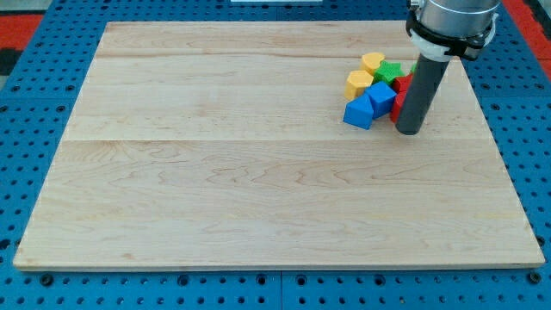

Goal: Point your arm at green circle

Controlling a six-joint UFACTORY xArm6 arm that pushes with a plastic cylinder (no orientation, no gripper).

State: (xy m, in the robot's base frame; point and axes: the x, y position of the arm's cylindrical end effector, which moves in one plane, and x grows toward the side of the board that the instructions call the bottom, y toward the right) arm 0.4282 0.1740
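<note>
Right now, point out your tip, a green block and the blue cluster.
My tip (pixel 410 131): camera view, rod's lower end.
Green block (pixel 392 71): camera view, its top face.
Blue blocks (pixel 368 105): camera view, middle of the pair.

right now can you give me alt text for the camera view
My tip rests at the right edge of a tight cluster of blocks near the top right of a wooden board: two yellow blocks, two blue blocks, two green blocks and two red blocks, some partly hidden behind the rod.
</note>
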